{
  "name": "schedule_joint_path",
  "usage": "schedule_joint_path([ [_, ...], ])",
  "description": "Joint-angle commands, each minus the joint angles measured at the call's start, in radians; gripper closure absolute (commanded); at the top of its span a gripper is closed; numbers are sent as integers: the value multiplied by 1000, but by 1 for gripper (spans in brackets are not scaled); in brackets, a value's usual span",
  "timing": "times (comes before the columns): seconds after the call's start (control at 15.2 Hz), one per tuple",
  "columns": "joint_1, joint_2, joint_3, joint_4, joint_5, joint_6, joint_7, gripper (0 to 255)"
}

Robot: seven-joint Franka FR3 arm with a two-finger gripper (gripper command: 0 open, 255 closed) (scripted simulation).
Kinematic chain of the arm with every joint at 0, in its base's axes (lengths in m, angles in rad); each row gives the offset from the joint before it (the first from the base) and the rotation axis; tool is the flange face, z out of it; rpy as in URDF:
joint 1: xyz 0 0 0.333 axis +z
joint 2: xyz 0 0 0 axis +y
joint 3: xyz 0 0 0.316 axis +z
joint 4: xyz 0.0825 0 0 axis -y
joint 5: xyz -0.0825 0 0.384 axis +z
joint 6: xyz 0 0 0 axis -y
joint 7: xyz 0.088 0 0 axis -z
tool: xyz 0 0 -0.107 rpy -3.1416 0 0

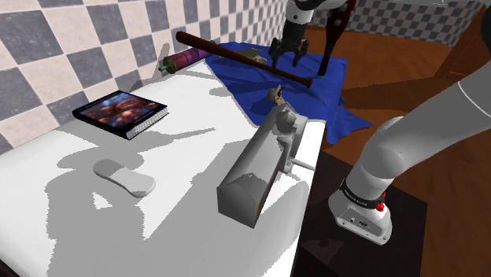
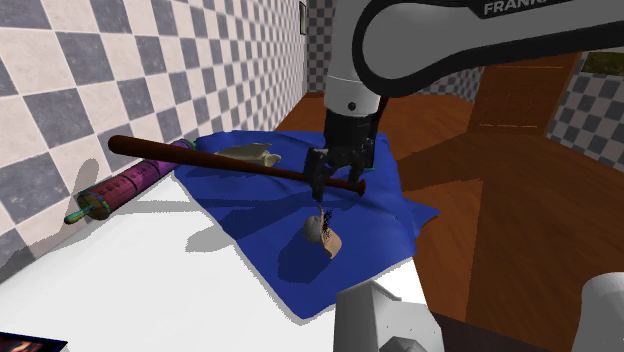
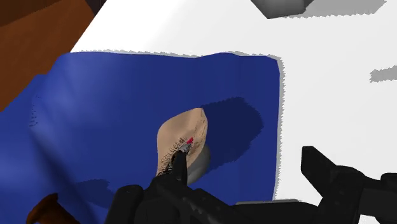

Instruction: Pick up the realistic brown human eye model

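The eye model (image 2: 323,233) is a tan, skin-coloured piece with dark lashes and a red corner, lying on a blue cloth (image 2: 250,230) near the table's edge. In the shoulder view the eye model (image 1: 277,95) is a small brownish lump on the blue cloth (image 1: 334,75). My black gripper (image 2: 337,188) hangs a short way above it, open and empty. In the wrist view one fingertip (image 3: 178,167) overlaps the eye model (image 3: 183,135), while the other finger (image 3: 316,160) stands well apart over the white table.
A long brown bat (image 2: 220,160) lies across the cloth just behind the gripper, beside a pale beige object (image 2: 250,153). A purple syringe-like thing (image 2: 125,188) lies by the checkered wall. A book (image 1: 120,112), a grey sole-shaped piece (image 1: 124,177) and a grey box-like object (image 1: 256,169) sit on the white table.
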Motion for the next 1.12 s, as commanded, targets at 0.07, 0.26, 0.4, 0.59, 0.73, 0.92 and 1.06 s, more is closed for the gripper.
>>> schedule_joint_path([
  [0.07,-25,92,-33,34,16,46,25,0],
  [0.26,-47,184,-66,75,39,84,47,0],
  [0.4,-62,246,-87,104,58,106,59,0],
  [0.59,-85,338,-118,150,92,135,75,0],
  [0.73,-101,399,-138,183,119,152,83,0],
  [0.92,-114,446,-150,197,140,175,87,0],
  [1.06,-114,453,-150,179,144,200,82,0],
])
